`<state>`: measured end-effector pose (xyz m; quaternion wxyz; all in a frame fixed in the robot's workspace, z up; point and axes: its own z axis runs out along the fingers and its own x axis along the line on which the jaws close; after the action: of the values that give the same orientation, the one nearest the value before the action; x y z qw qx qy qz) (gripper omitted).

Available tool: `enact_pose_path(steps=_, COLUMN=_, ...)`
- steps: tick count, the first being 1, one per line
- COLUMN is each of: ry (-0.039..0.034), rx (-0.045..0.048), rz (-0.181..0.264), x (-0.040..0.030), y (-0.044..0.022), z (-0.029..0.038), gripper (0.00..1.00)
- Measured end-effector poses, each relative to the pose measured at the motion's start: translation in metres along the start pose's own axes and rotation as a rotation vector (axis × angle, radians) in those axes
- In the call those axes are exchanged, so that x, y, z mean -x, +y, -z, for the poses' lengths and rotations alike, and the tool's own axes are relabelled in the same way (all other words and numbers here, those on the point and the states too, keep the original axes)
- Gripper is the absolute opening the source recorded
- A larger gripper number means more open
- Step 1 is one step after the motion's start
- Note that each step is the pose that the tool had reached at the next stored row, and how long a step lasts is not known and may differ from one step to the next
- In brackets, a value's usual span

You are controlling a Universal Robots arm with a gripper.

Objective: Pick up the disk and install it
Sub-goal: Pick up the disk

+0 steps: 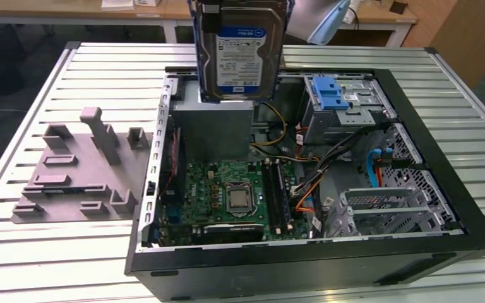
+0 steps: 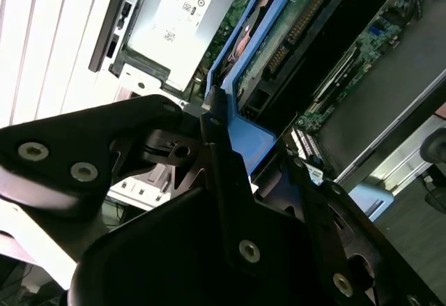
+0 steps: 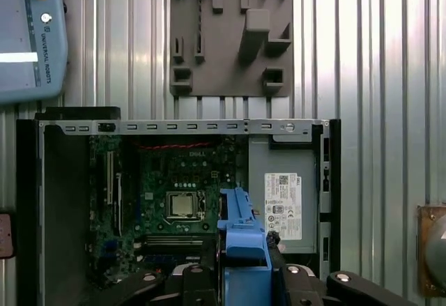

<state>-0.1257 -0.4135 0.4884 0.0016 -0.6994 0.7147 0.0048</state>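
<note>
The disk (image 1: 238,50), a silver drive with a blue-and-white label and a blue frame, hangs upright above the far side of the open computer case (image 1: 444,189), over the grey metal box (image 1: 213,126). In the first wrist view my gripper (image 3: 244,274) is shut on the disk's blue frame (image 3: 244,233), with black fingers on both sides. The second wrist view shows a black finger (image 2: 212,121) pressed against the blue frame (image 2: 254,142), and the disk's green circuit-board underside (image 2: 279,34) beyond it.
The case lies open on a slatted metal table (image 1: 48,252), showing the motherboard (image 1: 234,196), cables and a drive cage with a blue latch (image 1: 331,95). A grey fixture plate (image 1: 83,170) lies at the exterior view's left. A pendant (image 3: 31,34) rests on the table.
</note>
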Motion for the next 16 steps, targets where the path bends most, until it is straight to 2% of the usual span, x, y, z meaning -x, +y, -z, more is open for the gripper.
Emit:
enact_pose_path(steps=1, ry=-0.0001, rx=-0.0080, rz=0.000, x=-0.0003, y=-0.0003, z=-0.0003, gripper=0.36)
enact_pose_path(steps=2, ry=-0.0002, rx=-0.0117, rz=0.000, x=-0.0008, y=-0.0005, z=-0.0006, gripper=0.36)
enact_pose_path(steps=5, ry=-0.0001, rx=-0.0121, rz=-0.003, x=-0.0038, y=-0.0012, z=-0.0017, gripper=0.36)
enact_pose_path(steps=9, ry=-0.0002, rx=-0.0121, rz=-0.005, x=-0.0133, y=-0.0015, z=-0.0038, gripper=0.36)
enact_pose_path(steps=11, ry=-0.0004, rx=-0.0123, rz=-0.007, x=-0.0158, y=-0.0019, z=-0.0045, gripper=0.36)
enact_pose_path(steps=13, ry=-0.0001, rx=-0.0121, rz=-0.008, x=-0.0159, y=-0.0061, z=-0.0049, gripper=0.36)
enact_pose_path(steps=16, ry=-0.0002, rx=-0.0122, rz=-0.008, x=-0.0158, y=-0.0168, z=-0.0057, gripper=0.36)
